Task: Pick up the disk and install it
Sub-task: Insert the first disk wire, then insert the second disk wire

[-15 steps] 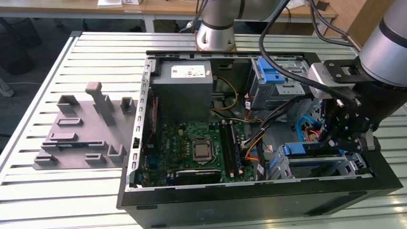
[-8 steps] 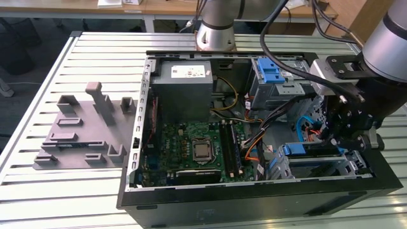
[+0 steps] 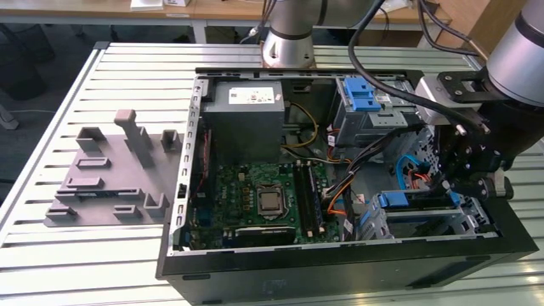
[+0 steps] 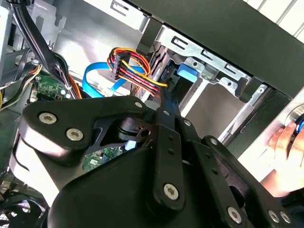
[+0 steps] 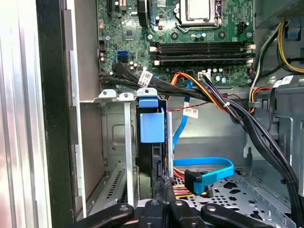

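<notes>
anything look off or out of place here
One thing stands out: a person's hand is beyond the open black computer case's edge, close to the black gripper working at the grey metal drive cage.

Evenly bright, soft shadows inside the open computer case point(image 3: 340, 261). Glare along the slatted table point(image 3: 127, 70). Blurred, overexposed hand point(image 4: 285, 156) in the second wrist view.

Robotics lab: opened computer case point(image 3: 340, 268) on slatted aluminium workbench point(image 3: 85, 255).
</notes>
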Controlling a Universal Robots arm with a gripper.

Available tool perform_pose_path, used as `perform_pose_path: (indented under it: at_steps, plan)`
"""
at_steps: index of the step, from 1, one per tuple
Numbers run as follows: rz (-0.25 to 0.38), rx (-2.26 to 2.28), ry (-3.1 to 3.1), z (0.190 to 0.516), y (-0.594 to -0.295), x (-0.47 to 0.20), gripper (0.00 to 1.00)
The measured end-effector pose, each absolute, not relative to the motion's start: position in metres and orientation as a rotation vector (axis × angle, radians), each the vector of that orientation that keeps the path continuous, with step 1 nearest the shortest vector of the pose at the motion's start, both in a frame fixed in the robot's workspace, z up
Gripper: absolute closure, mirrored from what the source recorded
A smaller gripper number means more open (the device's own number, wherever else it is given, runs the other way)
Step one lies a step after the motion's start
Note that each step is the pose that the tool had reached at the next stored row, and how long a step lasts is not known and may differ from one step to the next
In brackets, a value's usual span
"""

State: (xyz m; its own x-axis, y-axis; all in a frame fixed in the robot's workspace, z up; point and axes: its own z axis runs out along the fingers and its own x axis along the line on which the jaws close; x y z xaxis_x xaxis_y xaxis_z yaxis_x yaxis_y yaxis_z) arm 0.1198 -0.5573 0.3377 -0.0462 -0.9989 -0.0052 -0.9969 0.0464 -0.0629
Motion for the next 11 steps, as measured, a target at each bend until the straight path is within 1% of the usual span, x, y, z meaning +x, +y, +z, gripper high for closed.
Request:
perform_pose_path:
  at_steps: [11]
  plan:
    - [-0.066, -2.137, 2.238, 0.3398, -0.5573, 0.1198, 0.89]
